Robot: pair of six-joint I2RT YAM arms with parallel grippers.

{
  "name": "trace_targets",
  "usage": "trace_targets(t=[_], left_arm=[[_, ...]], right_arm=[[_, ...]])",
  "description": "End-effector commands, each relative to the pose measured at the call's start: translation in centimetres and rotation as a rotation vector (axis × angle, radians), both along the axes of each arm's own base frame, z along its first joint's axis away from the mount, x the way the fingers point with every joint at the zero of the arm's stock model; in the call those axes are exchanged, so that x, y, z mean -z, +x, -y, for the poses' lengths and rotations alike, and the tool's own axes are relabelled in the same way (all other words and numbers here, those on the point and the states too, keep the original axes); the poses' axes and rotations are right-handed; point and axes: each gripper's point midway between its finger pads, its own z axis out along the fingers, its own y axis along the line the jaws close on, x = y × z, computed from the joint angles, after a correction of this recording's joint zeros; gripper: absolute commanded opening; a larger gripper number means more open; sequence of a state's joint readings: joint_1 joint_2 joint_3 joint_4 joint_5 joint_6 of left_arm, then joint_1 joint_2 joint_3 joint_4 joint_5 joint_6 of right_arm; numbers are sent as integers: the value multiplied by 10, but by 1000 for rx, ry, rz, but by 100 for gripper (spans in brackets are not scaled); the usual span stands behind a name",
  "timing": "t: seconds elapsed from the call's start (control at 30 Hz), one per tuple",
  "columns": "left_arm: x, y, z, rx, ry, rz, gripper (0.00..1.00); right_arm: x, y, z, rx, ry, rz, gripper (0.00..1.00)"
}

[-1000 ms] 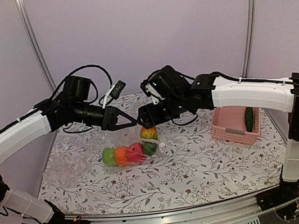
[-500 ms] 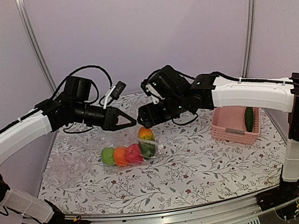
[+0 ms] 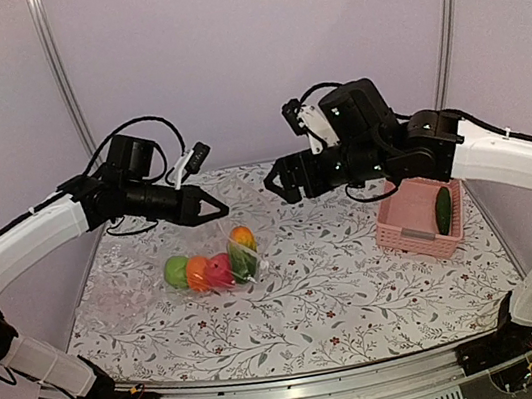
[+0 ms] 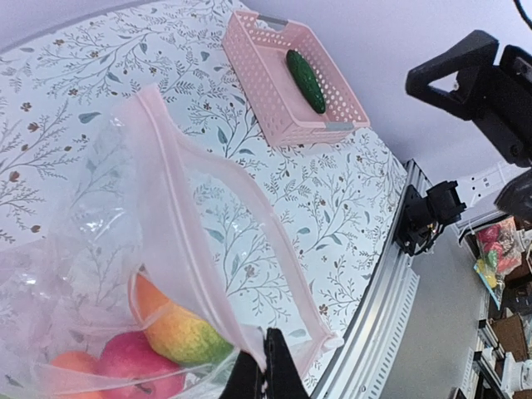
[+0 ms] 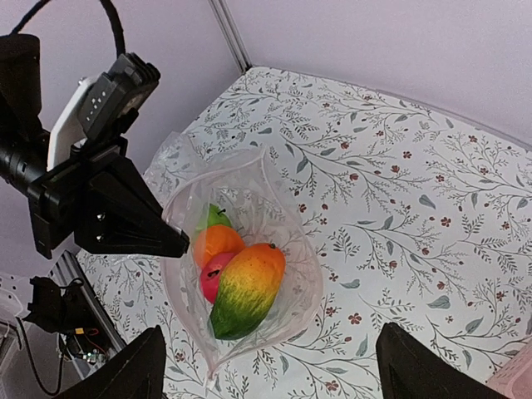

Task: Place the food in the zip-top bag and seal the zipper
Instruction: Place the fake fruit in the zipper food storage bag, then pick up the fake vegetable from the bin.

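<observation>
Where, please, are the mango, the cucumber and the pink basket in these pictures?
mango [image 5: 247,291]: right wrist view, middle of its body.
cucumber [image 4: 306,81]: left wrist view, middle of its length.
pink basket [image 3: 416,241]: top external view, its near wall.

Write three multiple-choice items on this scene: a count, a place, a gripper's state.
1. How many food pieces lie in the zip-top bag? A. two B. five C. four
2. Where is the cucumber? A. in the bag B. in the pink basket C. under the bag
3. The right gripper is: A. open and empty B. shut on the cucumber C. shut on the bag
Answers: C, green apple, orange, red apple, mango show inside; B, it lies in the basket; A, its fingers stand wide apart.
</observation>
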State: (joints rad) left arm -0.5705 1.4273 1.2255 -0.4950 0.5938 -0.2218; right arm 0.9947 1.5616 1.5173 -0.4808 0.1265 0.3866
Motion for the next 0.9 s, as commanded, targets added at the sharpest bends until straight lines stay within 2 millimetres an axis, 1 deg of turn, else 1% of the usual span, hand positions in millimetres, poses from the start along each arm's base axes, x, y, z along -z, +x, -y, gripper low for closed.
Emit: trace_targets(t=[0.0, 0.13, 0.2, 0.3, 0.43, 0.5, 0.53, 0.63, 0.77, 0.87], left_arm=[[0, 5, -4, -24, 3, 3, 0], [-2, 6, -6, -37, 5, 19, 0], [-5, 6, -8, -47, 6, 32, 0], [-11, 7, -12, -61, 9, 58, 0], [-19, 5, -16, -73, 7, 90, 0], [-21, 5, -18, -79, 12, 100, 0], [-22, 5, -19, -81, 11, 103, 0], [-22, 4, -18, -79, 5, 92, 0], [-21, 3, -15, -73, 0, 83, 0], [-23, 2, -16, -76, -3, 89, 0]], right_arm=[[-11, 4, 30, 78, -56, 83, 90], [-19, 6, 60, 154, -103, 127, 95], [-19, 9, 75, 191, -118, 127, 97], [-23, 17, 97, 250, -104, 102, 99], [-28, 32, 126, 343, -88, 80, 99], [-22, 40, 142, 392, -108, 60, 99], [-18, 46, 154, 427, -115, 41, 99], [-4, 56, 177, 486, -106, -24, 99], [18, 62, 209, 557, -157, -84, 99], [39, 66, 232, 606, -218, -122, 99]])
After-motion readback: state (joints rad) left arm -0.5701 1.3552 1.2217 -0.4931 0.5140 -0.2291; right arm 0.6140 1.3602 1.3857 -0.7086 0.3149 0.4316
